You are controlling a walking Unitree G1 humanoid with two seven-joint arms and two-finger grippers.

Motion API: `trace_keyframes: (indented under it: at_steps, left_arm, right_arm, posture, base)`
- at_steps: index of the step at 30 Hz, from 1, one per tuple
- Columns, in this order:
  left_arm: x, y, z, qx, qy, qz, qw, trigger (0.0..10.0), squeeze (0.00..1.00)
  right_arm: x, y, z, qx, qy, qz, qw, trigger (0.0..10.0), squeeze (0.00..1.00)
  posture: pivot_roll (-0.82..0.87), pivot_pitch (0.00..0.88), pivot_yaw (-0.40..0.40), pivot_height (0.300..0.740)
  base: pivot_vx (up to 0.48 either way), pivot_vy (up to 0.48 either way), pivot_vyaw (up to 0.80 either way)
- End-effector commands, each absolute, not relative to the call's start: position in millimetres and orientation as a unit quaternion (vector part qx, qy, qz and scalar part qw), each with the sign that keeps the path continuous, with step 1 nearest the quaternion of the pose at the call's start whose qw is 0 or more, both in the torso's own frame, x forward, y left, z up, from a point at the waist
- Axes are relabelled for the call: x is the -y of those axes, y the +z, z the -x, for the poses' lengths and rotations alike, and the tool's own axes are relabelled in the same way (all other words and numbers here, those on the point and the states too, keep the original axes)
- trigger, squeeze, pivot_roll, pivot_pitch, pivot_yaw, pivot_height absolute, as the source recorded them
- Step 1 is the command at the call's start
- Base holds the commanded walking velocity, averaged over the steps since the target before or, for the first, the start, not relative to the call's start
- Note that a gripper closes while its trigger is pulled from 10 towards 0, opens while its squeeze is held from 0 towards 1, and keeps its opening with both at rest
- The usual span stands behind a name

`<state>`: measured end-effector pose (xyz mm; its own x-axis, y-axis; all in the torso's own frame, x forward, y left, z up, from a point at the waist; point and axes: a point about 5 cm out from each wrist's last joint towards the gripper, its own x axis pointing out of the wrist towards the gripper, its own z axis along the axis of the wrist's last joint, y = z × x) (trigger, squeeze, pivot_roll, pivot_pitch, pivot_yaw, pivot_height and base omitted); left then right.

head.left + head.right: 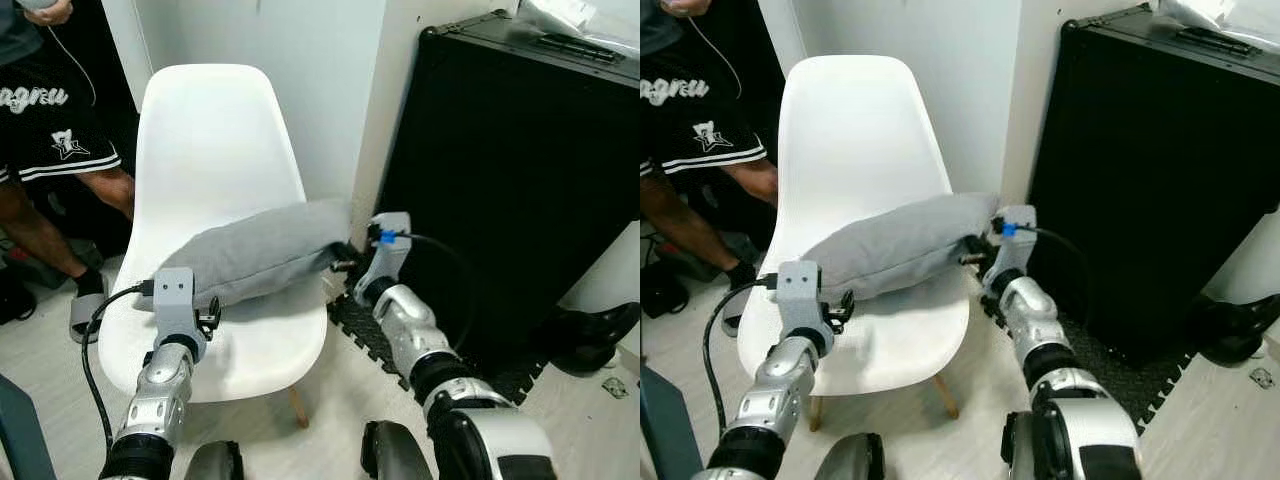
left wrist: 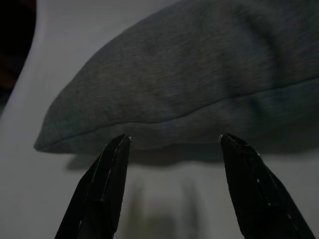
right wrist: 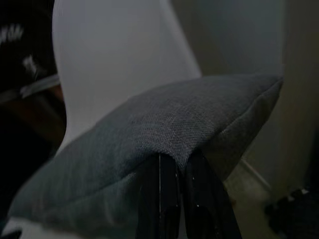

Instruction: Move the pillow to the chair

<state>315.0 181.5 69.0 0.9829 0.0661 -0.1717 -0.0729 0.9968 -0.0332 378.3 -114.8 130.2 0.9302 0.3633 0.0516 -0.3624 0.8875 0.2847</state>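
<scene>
Pillow (image 1: 265,255), grey: 1 end rests on white chair (image 1: 215,130) seat; right gripper (image 3: 180,172) pinches other end, keeping it raised; left gripper (image 2: 172,142) spread, released

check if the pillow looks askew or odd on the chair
The grey pillow lies tilted across the white chair, its left end on the seat and its right end raised past the seat edge, pinched by the right hand. The left hand is open just short of it.
</scene>
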Motion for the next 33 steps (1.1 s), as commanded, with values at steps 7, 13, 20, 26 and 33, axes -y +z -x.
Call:
trace_keyframes:
  at_steps: [7, 13, 20, 26, 33]
  left_arm:
    - [-171, 82, -321, -0.063, 0.013, 0.036, 0.997, 10.0, 0.00]
    - [-167, 82, -320, -0.064, 0.008, 0.033, 0.997, 10.0, 0.00]
    - [-169, 74, -314, -0.075, 0.010, 0.024, 0.997, 10.0, 0.00]
    - [-170, 74, -312, -0.076, 0.012, 0.024, 0.997, 10.0, 0.00]
    - [-171, 74, -311, -0.075, 0.014, 0.023, 0.997, 10.0, 0.00]
  right_arm:
    - [146, 155, -387, 0.046, 0.122, -0.142, 0.981, 10.0, 0.00]
    - [149, 119, -371, 0.002, 0.112, -0.095, 0.989, 10.0, 0.00]
    - [149, 86, -352, -0.038, 0.116, -0.070, 0.990, 10.0, 0.00]
    - [152, 81, -346, -0.037, 0.110, -0.082, 0.990, 10.0, 0.00]
    - [150, 79, -344, -0.040, 0.108, -0.079, 0.990, 10.0, 0.00]
  posture:
    - [0.02, 0.018, -0.040, 0.588]
    - [0.02, 0.019, -0.035, 0.588]
    - [0.01, 0.022, -0.021, 0.588]
    - [0.01, 0.022, -0.019, 0.603]
    - [0.01, 0.019, -0.018, 0.638]
  base:
    - [0.000, 0.000, 0.00]
    - [0.000, 0.000, 0.00]
    - [0.000, 0.000, 0.00]
    - [0.000, 0.000, 0.00]
    - [0.000, 0.000, 0.00]
